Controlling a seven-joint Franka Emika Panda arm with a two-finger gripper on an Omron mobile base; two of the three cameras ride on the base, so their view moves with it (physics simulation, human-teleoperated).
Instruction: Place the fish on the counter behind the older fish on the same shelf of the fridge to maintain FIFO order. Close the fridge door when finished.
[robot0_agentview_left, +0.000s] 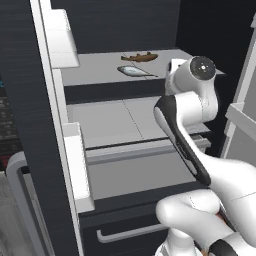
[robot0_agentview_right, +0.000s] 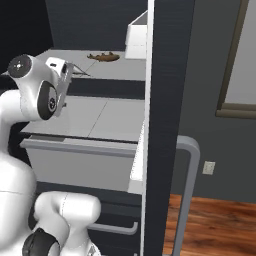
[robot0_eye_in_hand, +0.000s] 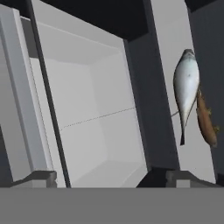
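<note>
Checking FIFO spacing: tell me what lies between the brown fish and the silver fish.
Nothing: bare shelf separates the fish from the older fish in the left base view.

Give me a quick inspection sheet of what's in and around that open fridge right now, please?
Surface: upper shelf, light grey, carries both fish.
Job's things: brown fish lies behind the older fish, apart from it; fridge doors stand open.
Clutter: nothing seen; lower shelf carries nothing.
Grippers: gripper open, holding nothing, in front of the shelves.
Cables: nothing seen.
Surroundings: door bins, a drawer handle below, wooden floor to the right.
</note>
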